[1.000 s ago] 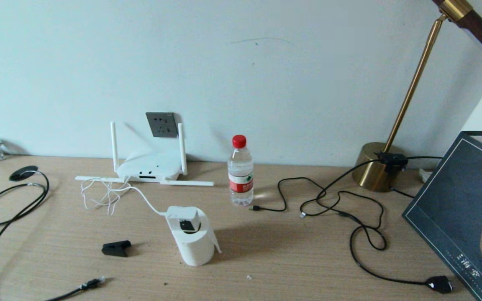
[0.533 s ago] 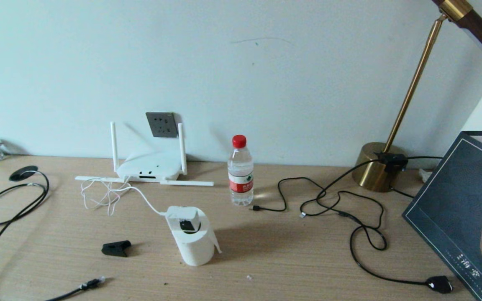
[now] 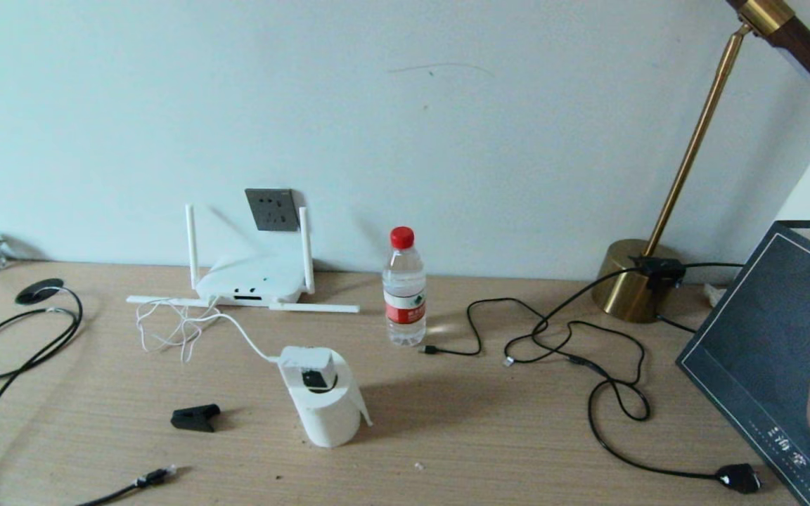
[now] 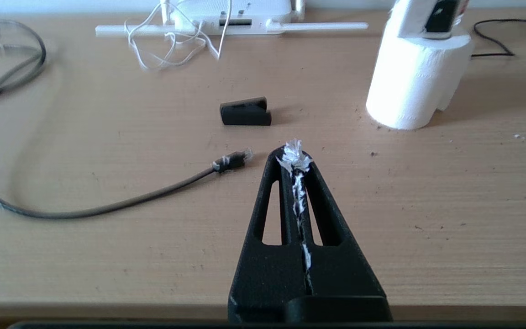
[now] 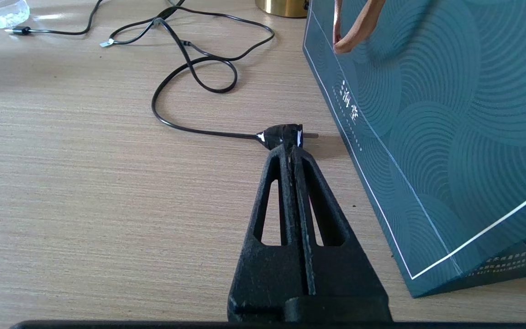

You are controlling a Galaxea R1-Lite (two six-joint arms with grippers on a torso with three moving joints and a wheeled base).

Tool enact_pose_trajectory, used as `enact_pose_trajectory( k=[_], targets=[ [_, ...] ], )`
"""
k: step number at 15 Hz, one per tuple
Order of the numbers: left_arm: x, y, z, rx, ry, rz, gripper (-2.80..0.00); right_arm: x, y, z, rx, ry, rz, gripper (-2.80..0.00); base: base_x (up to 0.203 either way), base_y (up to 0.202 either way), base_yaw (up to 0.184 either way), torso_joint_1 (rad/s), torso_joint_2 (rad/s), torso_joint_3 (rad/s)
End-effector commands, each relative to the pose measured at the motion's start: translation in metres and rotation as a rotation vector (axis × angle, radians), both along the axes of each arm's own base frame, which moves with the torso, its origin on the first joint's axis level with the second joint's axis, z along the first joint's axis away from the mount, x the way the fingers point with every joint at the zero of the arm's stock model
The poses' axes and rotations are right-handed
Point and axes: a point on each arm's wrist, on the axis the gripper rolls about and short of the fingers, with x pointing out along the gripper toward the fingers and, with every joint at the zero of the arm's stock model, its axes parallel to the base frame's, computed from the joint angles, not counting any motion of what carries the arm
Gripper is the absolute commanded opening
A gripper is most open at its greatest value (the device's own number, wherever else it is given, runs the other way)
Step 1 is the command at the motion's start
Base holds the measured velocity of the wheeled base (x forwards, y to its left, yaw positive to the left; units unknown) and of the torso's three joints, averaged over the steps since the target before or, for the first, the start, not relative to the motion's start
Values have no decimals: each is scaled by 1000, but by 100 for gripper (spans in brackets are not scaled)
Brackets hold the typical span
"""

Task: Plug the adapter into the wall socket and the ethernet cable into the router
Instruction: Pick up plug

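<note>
The white adapter (image 3: 310, 368) with its dark face panel rests on top of a white paper roll (image 3: 329, 414); its thin white cord (image 3: 187, 327) runs back to the router (image 3: 252, 284). The dark grey wall socket (image 3: 273, 209) is on the wall just above the router. The ethernet cable lies at the left, its clear connector (image 3: 159, 476) near the front edge. In the left wrist view my left gripper (image 4: 294, 156) is shut, white paper shreds stuck between its fingers, just right of the connector (image 4: 234, 160). My right gripper (image 5: 289, 147) is shut over the table.
A water bottle (image 3: 404, 288) stands right of the router. Black USB cables (image 3: 588, 355) sprawl at the right, one black plug (image 5: 281, 135) just beyond my right gripper. A teal bag (image 5: 427, 114) and a brass lamp base (image 3: 630, 282) stand at the right. A small black block (image 3: 195, 417) lies left of the roll.
</note>
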Motion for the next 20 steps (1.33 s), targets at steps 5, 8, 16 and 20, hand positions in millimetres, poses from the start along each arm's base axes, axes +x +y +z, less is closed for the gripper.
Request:
enact_pose_trajectory(
  k=[5, 8, 16, 20],
  targets=[
    [33, -6, 124, 170, 16, -273, -280, 0, 0, 0, -1, 2, 0, -280, 0, 0, 0, 0, 0, 0],
    [109, -9, 158, 290, 174, -373, -280, 0, 0, 0, -1, 2, 0, -280, 0, 0, 0, 0, 0, 0],
    [262, -69, 208, 769, 182, -711, -280, 0, 0, 0, -1, 2, 0, -280, 0, 0, 0, 0, 0, 0],
    [280, -83, 219, 903, 220, -840, -280, 0, 0, 0, -1, 2, 0, -280, 0, 0, 0, 0, 0, 0]
  ],
)
